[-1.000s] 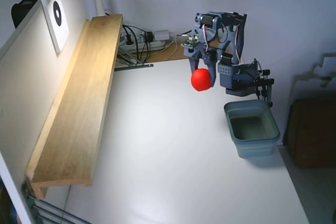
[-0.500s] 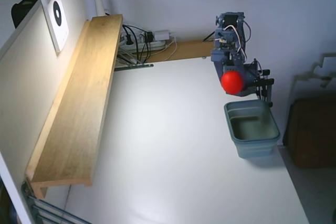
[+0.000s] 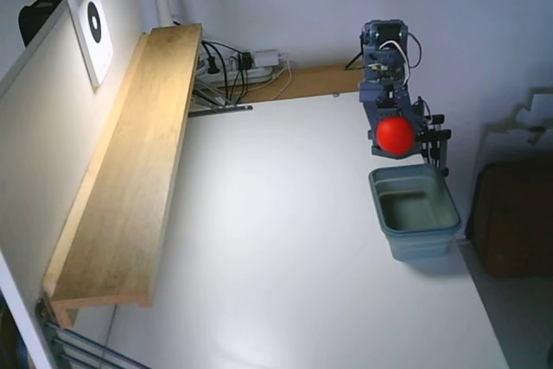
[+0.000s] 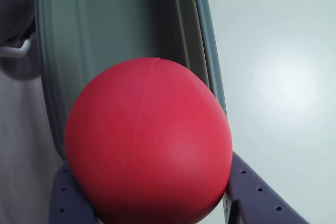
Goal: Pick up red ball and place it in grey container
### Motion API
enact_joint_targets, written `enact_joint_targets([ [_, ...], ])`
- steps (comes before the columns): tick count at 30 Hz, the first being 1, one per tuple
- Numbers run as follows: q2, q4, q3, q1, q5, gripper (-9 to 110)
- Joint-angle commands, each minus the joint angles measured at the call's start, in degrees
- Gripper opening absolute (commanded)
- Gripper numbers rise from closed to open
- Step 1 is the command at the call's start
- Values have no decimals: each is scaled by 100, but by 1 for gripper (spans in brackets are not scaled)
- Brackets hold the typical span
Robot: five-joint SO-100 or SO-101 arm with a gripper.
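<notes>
Small smooth bright red matte ball: clear of table, up in air, just above far rim of tub in fixed view. In wrist view ball fills lower centre, faint seam line across surface, tub interior behind it.

Small rectangular grey-blue plastic tub: upright on white table near right edge, rounded corners, thick rim, tapering walls, nothing inside. Wrist view shows its rim running top to bottom.

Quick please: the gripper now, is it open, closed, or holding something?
Gripper: closed on the red ball, holding it in the air over the grey container.
</notes>
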Motion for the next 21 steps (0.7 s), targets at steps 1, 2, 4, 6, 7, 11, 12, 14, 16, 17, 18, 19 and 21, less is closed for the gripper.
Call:
enact_joint_targets([
  [1,108,37,-240,-91,18,23],
  [2,78,21,-253,-91,18,23],
  [4,-140,-76,-375,-91,18,23],
  [6,-326,-153,-484,-91,18,23],
  [7,-430,-192,-548,-91,18,23],
  [11,-833,-327,-817,-91,18,23],
  [12,-907,-348,-869,-91,18,23],
  [14,-1129,-406,-1034,-91,18,23],
  [16,-1316,-447,-1180,-91,18,23],
  [17,-1429,-469,-1271,-91,18,23],
  [18,-1504,-482,-1333,-91,18,23],
  [19,-1618,-499,-1429,-91,18,23],
  [21,-1809,-524,-1596,-91,18,23],
])
